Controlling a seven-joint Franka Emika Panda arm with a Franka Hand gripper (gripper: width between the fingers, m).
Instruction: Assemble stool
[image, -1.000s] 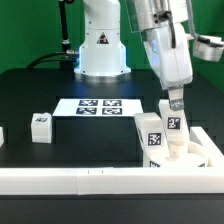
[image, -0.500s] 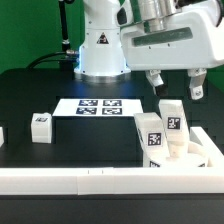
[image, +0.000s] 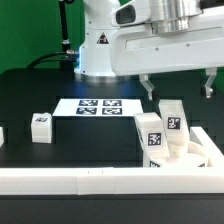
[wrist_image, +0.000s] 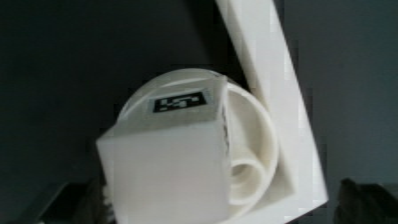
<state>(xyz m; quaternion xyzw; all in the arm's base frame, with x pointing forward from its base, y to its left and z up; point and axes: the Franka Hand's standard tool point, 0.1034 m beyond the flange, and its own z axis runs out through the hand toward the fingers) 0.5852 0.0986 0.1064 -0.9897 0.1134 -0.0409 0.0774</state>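
Jaws spread fully apart and grasping nothing, hanging above the stool at the exterior view's right. One dark fingertip (image: 148, 90) shows on either side of the farther mounted leg, not touching it. Nearest the camera, a long white border bar (image: 60, 180) runs along the front edge of the black table (image: 30, 95) and meets another bar at the right to form a corner. The seat (image: 186, 152) lies flat in that corner, presumably so that the bars brace it against sliding or turning while legs are fitted. Two legs stand upright on it, the nearer leg (image: 150, 136) just beside the farther leg (image: 173, 118), tags facing the camera; whether either is fully seated cannot be told. The wrist view looks onto one of these legs, with the disc behind it and a bar alongside. A third leg (image: 40, 125) rests loose on the table, well apart toward the exterior view's left. It is judged a part to fetch later, as the open jaws are still over the farther mounted leg. Beyond lies the marker board (image: 98, 105), and farthest back the arm's base (image: 100, 55).
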